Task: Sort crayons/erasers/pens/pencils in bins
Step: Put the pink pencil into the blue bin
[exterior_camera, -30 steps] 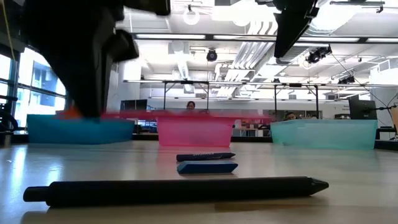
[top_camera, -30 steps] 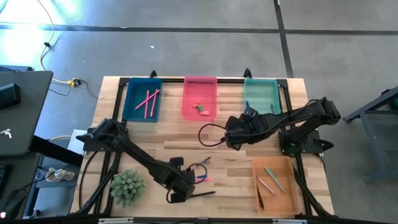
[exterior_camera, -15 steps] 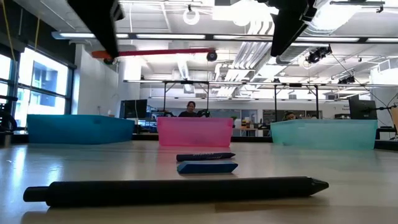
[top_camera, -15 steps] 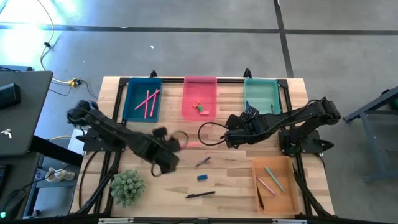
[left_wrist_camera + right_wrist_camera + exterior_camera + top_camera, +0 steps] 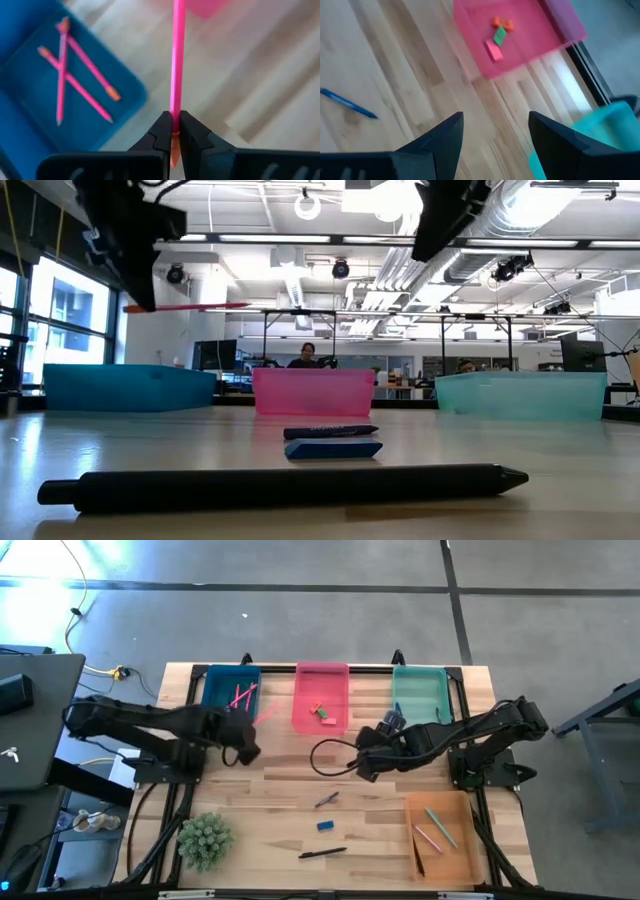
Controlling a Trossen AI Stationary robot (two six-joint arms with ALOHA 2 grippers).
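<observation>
slim pink pencil (image 5: 176,60) in left gripper (image 5: 174,131), translucent blue bin (image 5: 214,708) adjacent

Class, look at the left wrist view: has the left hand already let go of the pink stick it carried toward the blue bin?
No: the left hand is shut on the pink stick, beside the blue bin.

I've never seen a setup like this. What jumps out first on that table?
Probably the left gripper, its fingers shut on a long pink pencil carried in the air near the blue bin, where more pink pencils already lie. Next, the row of bright bins at the table's far edge: the pink bin holds small erasers. The right gripper hangs open in front of the pink bin, holding nothing.
</observation>
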